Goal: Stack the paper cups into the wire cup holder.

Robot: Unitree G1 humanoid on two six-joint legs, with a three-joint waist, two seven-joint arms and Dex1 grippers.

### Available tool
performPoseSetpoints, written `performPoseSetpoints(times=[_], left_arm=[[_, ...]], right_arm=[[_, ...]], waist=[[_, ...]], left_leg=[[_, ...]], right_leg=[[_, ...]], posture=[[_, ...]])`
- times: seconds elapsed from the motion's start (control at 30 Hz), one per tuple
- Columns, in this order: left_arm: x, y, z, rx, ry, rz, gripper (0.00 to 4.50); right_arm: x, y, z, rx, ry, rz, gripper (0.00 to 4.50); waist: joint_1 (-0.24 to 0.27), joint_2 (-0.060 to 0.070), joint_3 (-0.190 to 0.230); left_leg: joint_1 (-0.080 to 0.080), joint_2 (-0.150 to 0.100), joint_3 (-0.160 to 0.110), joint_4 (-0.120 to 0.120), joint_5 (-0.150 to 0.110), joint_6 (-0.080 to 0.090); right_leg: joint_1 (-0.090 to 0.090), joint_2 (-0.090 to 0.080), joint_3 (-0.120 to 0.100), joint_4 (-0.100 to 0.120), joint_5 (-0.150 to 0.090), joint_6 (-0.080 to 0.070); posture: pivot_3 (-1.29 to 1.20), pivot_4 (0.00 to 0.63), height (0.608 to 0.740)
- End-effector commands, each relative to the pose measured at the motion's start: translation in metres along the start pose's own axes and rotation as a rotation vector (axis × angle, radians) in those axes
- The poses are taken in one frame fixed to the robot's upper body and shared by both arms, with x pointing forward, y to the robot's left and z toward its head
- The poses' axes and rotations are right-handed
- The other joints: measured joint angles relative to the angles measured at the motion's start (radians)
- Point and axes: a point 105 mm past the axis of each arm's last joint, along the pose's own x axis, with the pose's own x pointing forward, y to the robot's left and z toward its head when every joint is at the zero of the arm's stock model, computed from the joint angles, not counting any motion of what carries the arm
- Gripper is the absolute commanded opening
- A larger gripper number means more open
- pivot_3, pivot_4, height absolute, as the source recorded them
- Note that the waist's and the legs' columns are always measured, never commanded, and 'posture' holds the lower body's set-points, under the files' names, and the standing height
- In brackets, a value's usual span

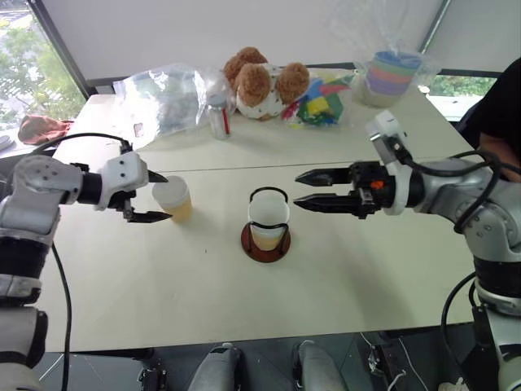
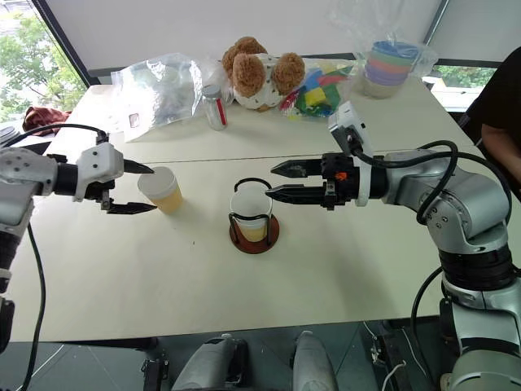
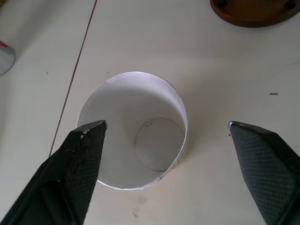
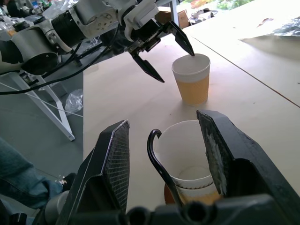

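On the left, our left gripper (image 1: 150,196) stands open around the loose paper cup (image 1: 172,198), one fingertip at the rim and the other below near the wall, holding nothing yet. We judge the main risk here: the cup is light and thin, so an off-centre squeeze could crush the rim, tip it over or skid it across the surface (image 1: 163,285). There is open room toward the near edge, while behind lie a clear plastic bag (image 1: 167,96) and a small jar (image 1: 219,119). In the middle, the wire cup holder (image 1: 267,223) already carries at least one cup (image 1: 268,220) nested inside. Our right gripper (image 1: 305,189) hovers just beside its top, open and empty; we think a carried cup could clip those fingers or the black wire loop unless that arm clears. Farther right the surface is bare.
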Motion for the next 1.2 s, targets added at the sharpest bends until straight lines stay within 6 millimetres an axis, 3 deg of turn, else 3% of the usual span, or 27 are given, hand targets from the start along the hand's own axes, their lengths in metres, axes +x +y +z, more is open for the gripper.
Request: performPoseSetpoints(times=[0.03,0.13,0.2,0.33,0.4,0.5,0.57,0.7,0.8,1.2], left_arm=[[0.001,0.006,0.002,0.054,0.018,-0.021,2.46],[0.004,0.006,-0.001,0.075,0.034,-0.047,0.87],[0.005,0.007,-0.002,0.083,0.043,-0.059,0.05],[0.006,0.014,0.004,0.096,0.028,-0.056,0.05],[0.001,0.024,0.018,0.113,0.009,-0.048,0.05],[-0.009,0.038,0.087,0.207,-0.107,-0.108,0.05],[-0.009,0.032,0.145,0.263,-0.237,-0.199,0.05],[-0.002,0.017,0.188,0.281,-0.361,-0.329,0.05],[0.007,0.007,0.200,0.287,-0.399,-0.414,0.05],[0.036,-0.022,0.200,0.347,-0.371,-0.605,0.05]], right_arm=[[-0.009,-0.002,0.008,-0.043,-0.014,-0.039,2.49],[-0.010,-0.003,0.007,-0.044,-0.011,-0.050,2.49],[-0.010,-0.004,0.006,-0.044,-0.002,-0.061,2.49],[-0.012,-0.006,0.000,-0.030,0.012,-0.085,2.49],[-0.017,-0.009,-0.007,-0.025,0.051,-0.119,2.49],[-0.038,-0.014,-0.033,-0.032,0.223,-0.190,2.49],[-0.044,-0.011,-0.033,-0.038,0.237,-0.200,2.49],[-0.045,-0.004,-0.037,-0.038,0.255,-0.197,2.49],[-0.048,-0.002,-0.042,-0.026,0.265,-0.224,2.49],[-0.052,0.009,-0.050,0.019,0.235,-0.294,2.49]], waist=[[0.001,0.000,0.000],[0.000,0.000,0.000],[0.000,0.000,0.000],[0.001,-0.001,0.000],[0.002,-0.001,0.000],[0.012,-0.003,0.001],[0.022,-0.005,0.002],[0.020,0.000,-0.001],[0.015,0.000,-0.001],[0.020,0.000,0.000]], left_leg=[[0.000,0.000,0.000,0.000,0.000,0.000],[0.000,0.000,0.000,0.000,0.000,0.000],[0.000,0.000,0.000,0.000,0.000,0.000],[0.000,0.000,0.000,0.000,0.000,0.000],[0.000,0.000,0.000,0.001,0.000,0.000],[-0.001,0.000,0.000,0.003,-0.001,0.001],[-0.012,0.001,-0.006,0.015,-0.003,0.005],[-0.013,-0.002,-0.003,0.019,-0.003,0.005],[-0.007,-0.001,-0.001,0.019,-0.007,0.012],[-0.007,-0.001,-0.001,0.019,-0.006,0.011]], right_leg=[[0.000,0.000,0.000,0.000,0.000,0.000],[0.000,0.000,0.000,0.000,0.000,0.000],[0.000,0.000,0.000,0.000,0.000,0.000],[0.000,0.000,0.000,0.000,0.000,0.000],[0.000,0.000,0.000,0.000,0.000,0.000],[0.001,0.000,-0.001,0.000,0.000,0.001],[-0.001,0.003,-0.005,0.002,0.000,0.003],[0.001,0.000,0.000,-0.001,0.003,0.009],[0.004,0.000,0.001,-0.001,0.002,0.010],[0.003,0.000,0.002,0.000,0.002,0.010]], posture=[[0.00,0.150,0.740],[0.00,0.150,0.740],[0.00,0.150,0.740],[0.00,0.150,0.740],[0.00,0.150,0.740],[0.00,0.150,0.740],[0.00,0.150,0.740],[0.00,0.150,0.740],[0.00,0.150,0.740],[0.00,0.150,0.740]])
